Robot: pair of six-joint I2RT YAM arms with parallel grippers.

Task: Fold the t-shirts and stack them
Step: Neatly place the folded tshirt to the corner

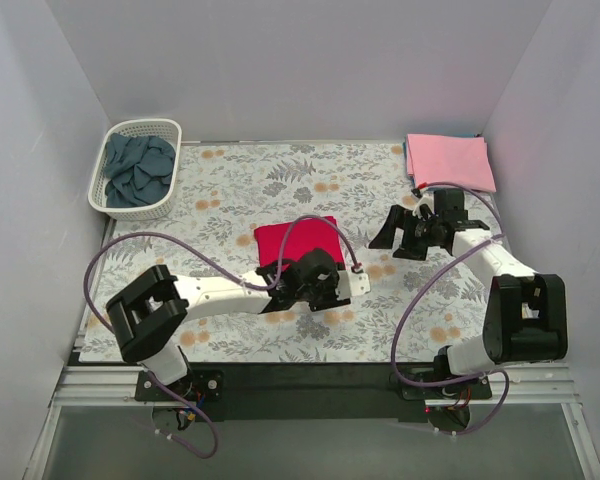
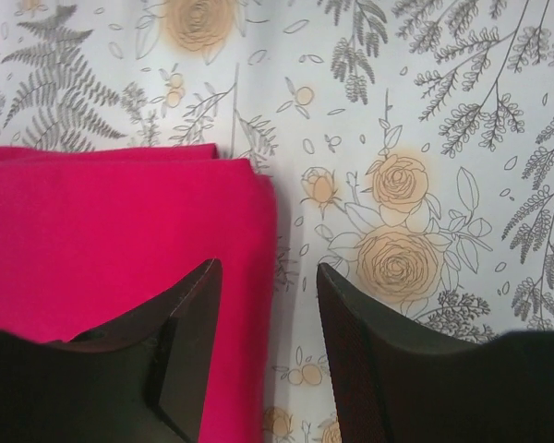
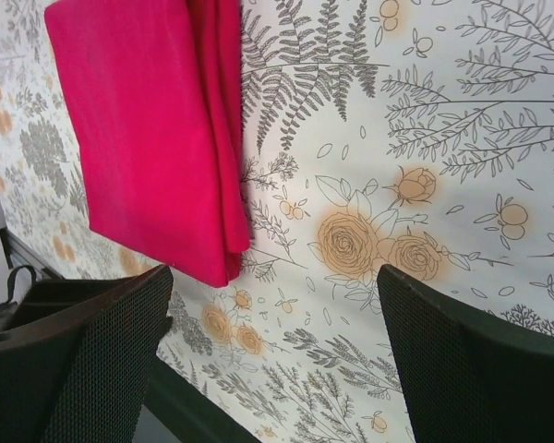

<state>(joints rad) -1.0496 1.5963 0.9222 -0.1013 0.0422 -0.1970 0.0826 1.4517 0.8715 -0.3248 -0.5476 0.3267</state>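
The bright red t-shirt (image 1: 295, 240) lies folded in the middle of the floral cloth (image 1: 280, 175). My left gripper (image 1: 320, 285) sits low at its near edge. In the left wrist view the red t-shirt (image 2: 102, 231) fills the left side, and the left gripper (image 2: 268, 277) straddles its folded edge with the jaws partly apart, not pinching. The light pink t-shirt (image 1: 450, 160) lies folded at the back right. A slate-blue t-shirt (image 1: 140, 170) lies crumpled in the basket. My right gripper (image 1: 392, 245) hovers wide open to the right of the red t-shirt (image 3: 138, 120), with the right gripper (image 3: 272, 277) holding nothing.
A white lattice basket (image 1: 115, 135) stands at the back left corner. White walls close in the left, back and right sides. The floral cloth covers the table up to a dark strip along the near edge (image 1: 280, 375).
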